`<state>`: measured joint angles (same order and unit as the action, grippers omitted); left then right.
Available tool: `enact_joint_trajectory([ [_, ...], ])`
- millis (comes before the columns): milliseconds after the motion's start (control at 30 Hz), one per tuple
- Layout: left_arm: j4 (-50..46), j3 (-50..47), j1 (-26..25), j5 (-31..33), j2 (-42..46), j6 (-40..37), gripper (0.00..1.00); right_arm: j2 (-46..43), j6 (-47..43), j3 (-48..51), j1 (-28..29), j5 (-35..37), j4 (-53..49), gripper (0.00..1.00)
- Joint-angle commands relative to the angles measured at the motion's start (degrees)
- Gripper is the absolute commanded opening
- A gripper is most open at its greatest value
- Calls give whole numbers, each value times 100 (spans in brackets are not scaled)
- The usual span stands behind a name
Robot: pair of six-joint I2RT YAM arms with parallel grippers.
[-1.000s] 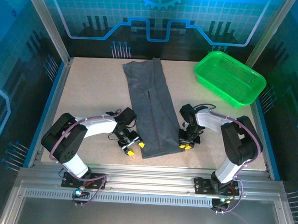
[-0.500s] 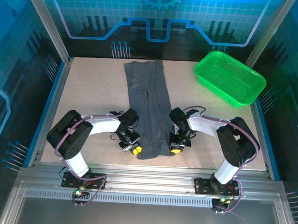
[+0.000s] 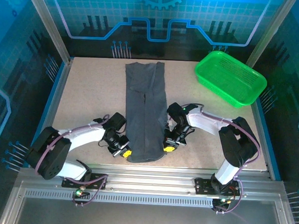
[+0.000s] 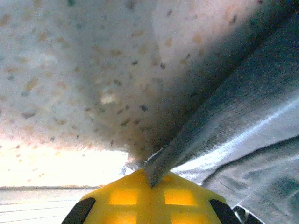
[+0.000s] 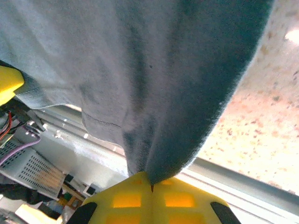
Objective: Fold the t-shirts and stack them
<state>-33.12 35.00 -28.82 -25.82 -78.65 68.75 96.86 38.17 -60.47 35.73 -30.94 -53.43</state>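
Slate-grey t-shirt (image 3: 145,112), folded into a long narrow strip, lies at ctr of the speckled desk (image 3: 85,93), running 12 to 6 o'clock. L tool (image 3: 127,153) is clenched on the strip's near hem at its 7 o'clock corner and R tool (image 3: 167,148) likewise at the 5 o'clock corner; both wrist views show cloth edge pinched betw. yellow fingertips (image 4: 140,200). Green mesh basket (image 3: 230,77) sits at approx. 2 o'clock, well apart from the shirt.
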Motion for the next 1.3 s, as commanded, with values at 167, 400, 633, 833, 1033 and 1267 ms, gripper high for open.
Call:
enact_joint_trajectory([
  [167,-217,746,172,548,623,395,0,-263,506,-734,-167,15,-507,0],
  [400,799,1474,902,702,141,598,0,525,724,-2217,-674,511,-502,0],
  [633,1657,2514,1444,939,-1018,539,0,1964,789,-4302,-1084,955,-540,0],
  [833,1912,3308,1832,846,-2162,388,0,3226,853,-5931,-1286,1265,-747,0],
  [1033,1988,3875,2019,806,-2966,325,0,4103,1033,-6741,-1461,1334,-655,0],
  [1267,2127,4559,2242,586,-3758,238,36,4921,877,-7660,-1673,788,-441,36],
])
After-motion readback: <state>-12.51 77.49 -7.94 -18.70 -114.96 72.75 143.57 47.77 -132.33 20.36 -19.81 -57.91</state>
